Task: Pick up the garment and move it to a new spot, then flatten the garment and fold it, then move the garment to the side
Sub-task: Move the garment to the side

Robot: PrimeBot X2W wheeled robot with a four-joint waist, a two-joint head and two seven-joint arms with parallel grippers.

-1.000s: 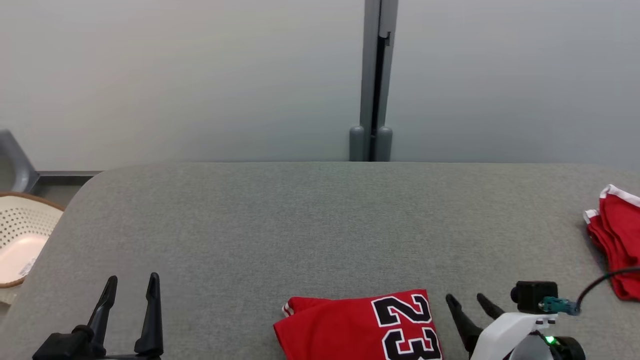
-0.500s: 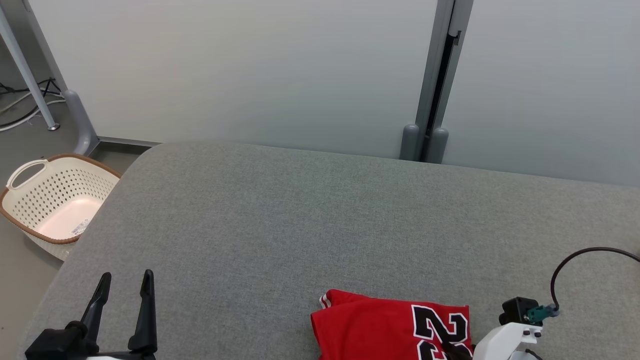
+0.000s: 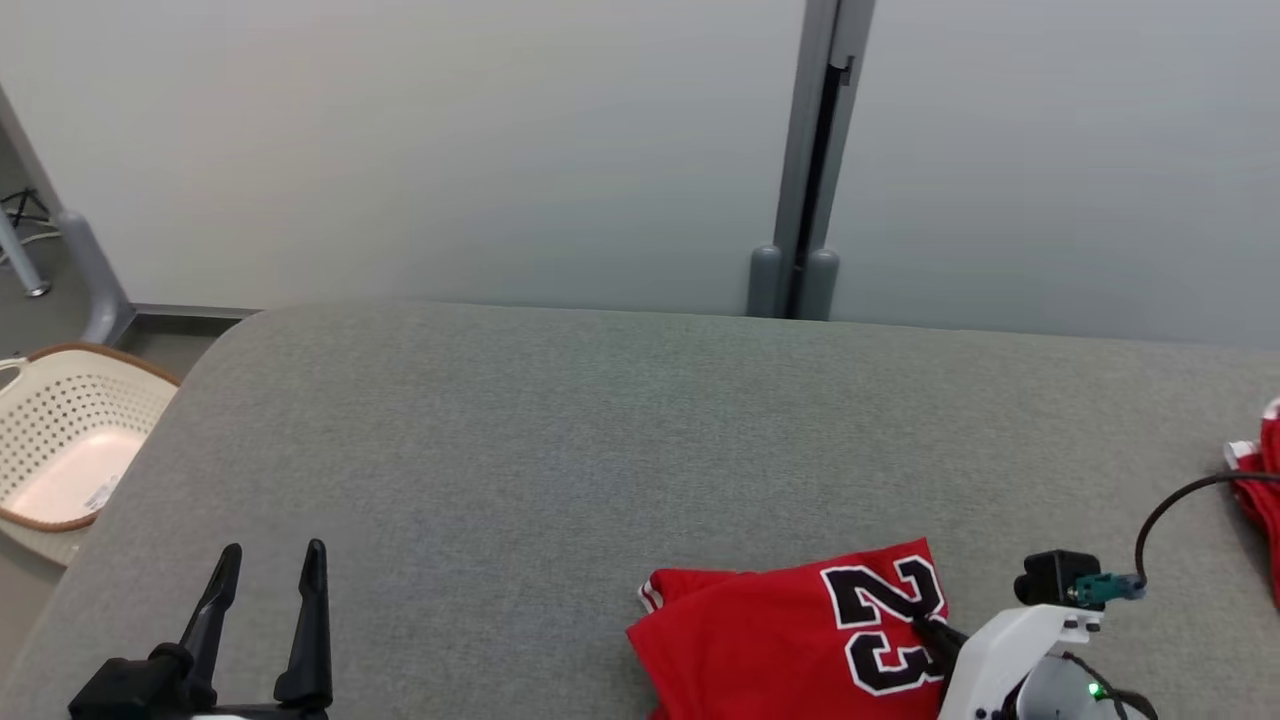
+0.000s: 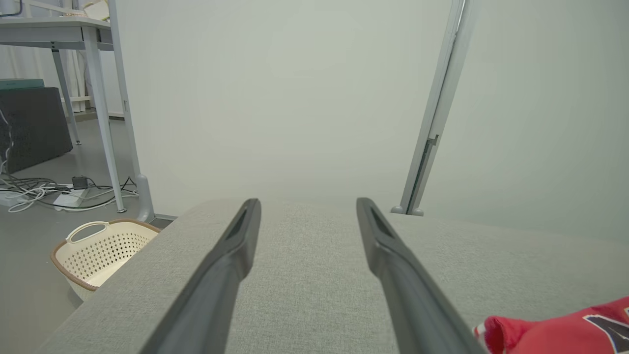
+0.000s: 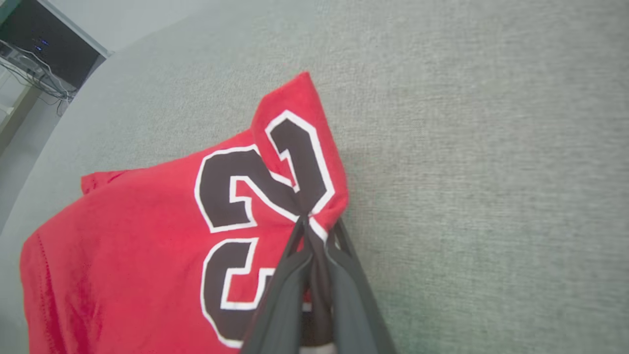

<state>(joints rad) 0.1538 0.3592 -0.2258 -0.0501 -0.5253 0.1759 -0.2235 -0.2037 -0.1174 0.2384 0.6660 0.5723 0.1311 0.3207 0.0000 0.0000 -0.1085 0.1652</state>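
Note:
A folded red garment (image 3: 770,640) with a black "23" lies near the front edge of the grey table (image 3: 600,440); its red corner also shows in the left wrist view (image 4: 555,329). My right gripper (image 3: 925,628) is shut on the garment's right edge, pinching the fabric at the number (image 5: 309,219) so that it puckers. The garment (image 5: 147,236) spreads left of those fingers. My left gripper (image 3: 268,560) stands open at the lower left, well away from the garment, with nothing between its fingers (image 4: 231,255).
Another red garment (image 3: 1262,480) lies at the table's far right edge. A cream perforated basket (image 3: 70,450) sits on the floor left of the table (image 4: 93,246). A grey post (image 3: 800,250) and partition wall stand behind.
The head camera has swung left and then back right. My right gripper has closed on the garment's right edge. The left gripper has stayed put.

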